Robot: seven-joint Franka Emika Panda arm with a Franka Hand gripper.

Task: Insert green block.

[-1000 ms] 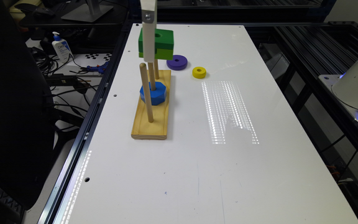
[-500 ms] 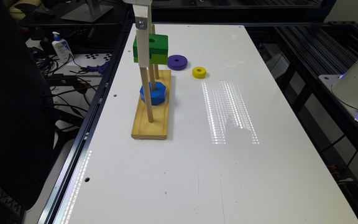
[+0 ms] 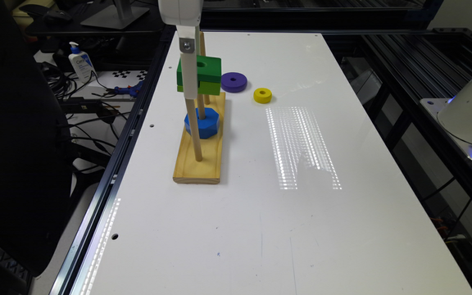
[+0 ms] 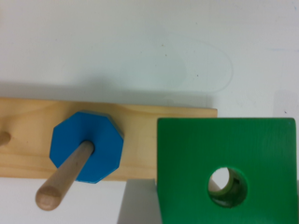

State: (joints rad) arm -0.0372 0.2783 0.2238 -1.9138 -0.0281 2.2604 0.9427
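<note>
On the table point(image 3: 301, 229), the base point(image 3: 203, 164) sits upper left of centre and the gripper point(image 3: 188, 78) carries the green block point(image 3: 205, 76) clamped above it, its hole barely off the far peg point(image 3: 201, 45), so lowering now risks jamming on the tip.

A lab: white table point(image 3: 301, 229) in black framing, calibration checkerboard point(image 3: 127, 74), tangled cables point(image 3: 62, 86).

Green block point(image 4: 261, 149): square, round centre hole, raised above one end of the wooden base point(image 4: 154, 126). Blue octagonal block point(image 4: 86, 145): seated on the base, threaded on a wooden peg point(image 4: 63, 179). White table point(image 4: 140, 46) beneath the base.
</note>
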